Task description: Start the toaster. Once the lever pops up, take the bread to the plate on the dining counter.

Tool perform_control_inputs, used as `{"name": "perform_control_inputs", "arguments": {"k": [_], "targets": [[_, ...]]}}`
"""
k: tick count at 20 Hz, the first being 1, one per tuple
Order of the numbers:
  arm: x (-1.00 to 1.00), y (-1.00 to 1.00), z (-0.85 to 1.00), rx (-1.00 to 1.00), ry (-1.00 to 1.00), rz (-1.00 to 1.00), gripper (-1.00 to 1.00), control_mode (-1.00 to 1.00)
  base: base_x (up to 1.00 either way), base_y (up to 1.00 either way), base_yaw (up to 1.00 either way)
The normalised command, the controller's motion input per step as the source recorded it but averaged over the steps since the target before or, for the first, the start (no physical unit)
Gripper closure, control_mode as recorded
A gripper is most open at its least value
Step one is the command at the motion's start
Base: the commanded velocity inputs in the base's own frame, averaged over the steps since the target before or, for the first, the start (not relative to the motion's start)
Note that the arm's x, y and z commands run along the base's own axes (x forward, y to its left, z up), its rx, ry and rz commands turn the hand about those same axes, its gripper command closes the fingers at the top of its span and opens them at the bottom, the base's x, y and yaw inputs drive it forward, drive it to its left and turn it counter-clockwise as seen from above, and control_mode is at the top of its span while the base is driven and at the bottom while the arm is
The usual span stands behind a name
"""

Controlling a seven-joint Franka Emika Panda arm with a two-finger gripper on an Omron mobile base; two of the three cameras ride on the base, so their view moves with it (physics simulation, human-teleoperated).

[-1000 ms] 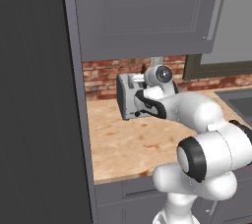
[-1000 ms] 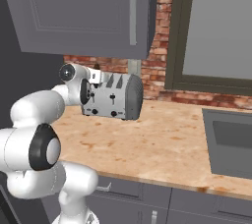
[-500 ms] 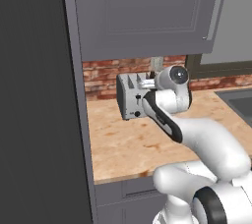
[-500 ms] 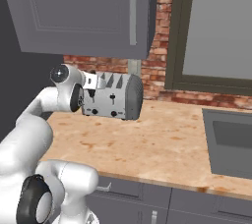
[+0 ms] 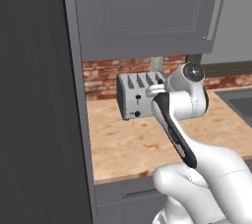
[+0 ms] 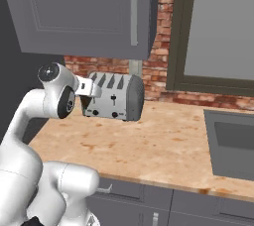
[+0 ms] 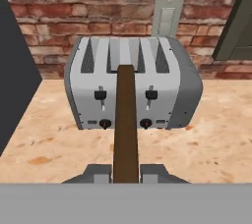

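Standing edge-on, the bread (image 7: 126, 120) is gripped by the closed hand (image 7: 126, 173). At 12 o'clock the toaster (image 7: 133, 83) is seen on the table (image 7: 216, 144).

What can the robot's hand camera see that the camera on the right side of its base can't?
Hand view alone: the bread, a dark brown slice seen edge-on, clamped in the end effector, and one of the levers on the toaster's front.
Right base view alone: the grey cupboard, the window, the sink and the white arm.
Both: the toaster, the brick wall and the tan counter.
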Motion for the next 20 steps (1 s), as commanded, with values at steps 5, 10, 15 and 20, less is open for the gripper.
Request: {"name": "perform_control_inputs", "arguments": {"k": [5,10,15,20], "targets": [[-0.67,-0.17,0.10,0.00,0.01,0.01,1.00,-1.00,0.00,0.00,0.00],[-0.62,-0.11,0.24,0.00,-0.02,0.03,1.00,-1.00,0.00,0.00,0.00],[-0.64,-0.07,0.31,0.00,0.00,0.01,1.00,-1.00,0.00,0.00,0.00],[-0.67,-0.01,0.44,0.00,0.00,0.00,1.00,-1.00,0.00,0.00,0.00]]}}
